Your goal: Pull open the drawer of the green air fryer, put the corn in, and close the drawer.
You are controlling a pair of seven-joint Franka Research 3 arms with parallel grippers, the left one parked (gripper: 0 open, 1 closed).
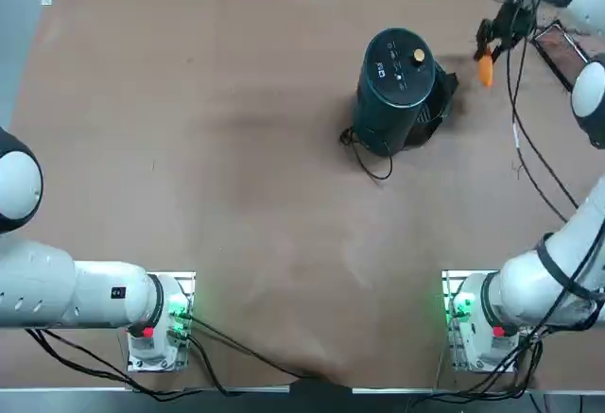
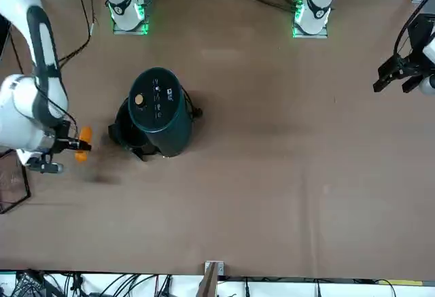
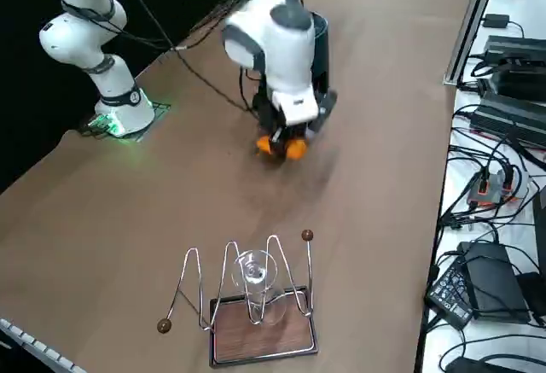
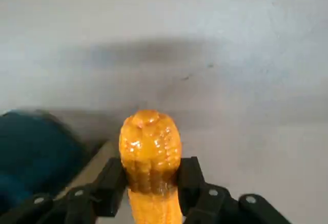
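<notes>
Right gripper w/ corn has bare table beside it; open drawer and green air fryer block the left.

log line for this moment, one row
right gripper: shut on corn | corn: off table, beside green air fryer | drawer: pulled open
</notes>
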